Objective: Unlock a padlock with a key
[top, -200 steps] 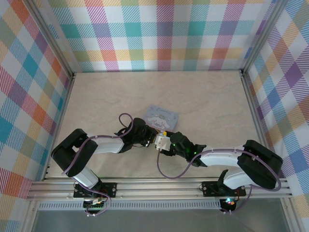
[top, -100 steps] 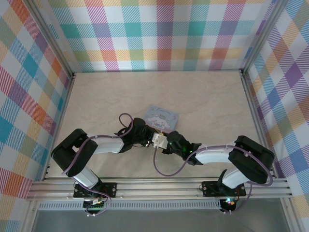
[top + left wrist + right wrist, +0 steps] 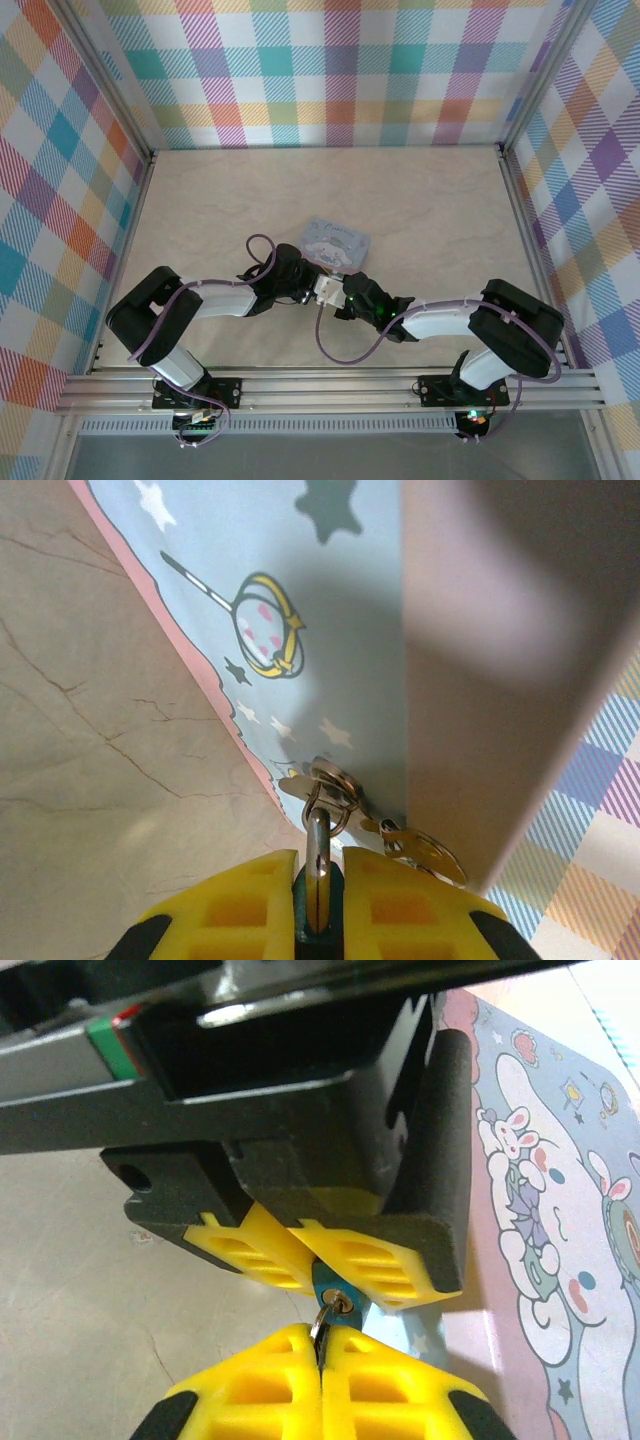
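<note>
The tiny blue padlock (image 3: 328,1286) is pinched in my left gripper (image 3: 305,1245), which is shut on its body. Its metal shackle (image 3: 318,852) runs through the latch ring (image 3: 337,785) of the pale blue cartoon tin box (image 3: 310,630). The thin metal key (image 3: 322,1320) sits with its tip in the padlock's keyhole. My right gripper (image 3: 320,1342) is shut on the key, its yellow fingers meeting just below the lock. In the top view both grippers, left (image 3: 308,279) and right (image 3: 334,290), meet at the near corner of the tin box (image 3: 338,243).
A second small brass piece (image 3: 425,846) hangs beside the latch. The blurred side of the tin box (image 3: 500,680) stands close on the right of the left wrist view. Plaid walls (image 3: 320,70) and metal rails enclose the beige table (image 3: 330,190).
My right gripper has slid left to the left gripper and closed its jaws on the key at the padlock. The left arm has held still with the padlock.
</note>
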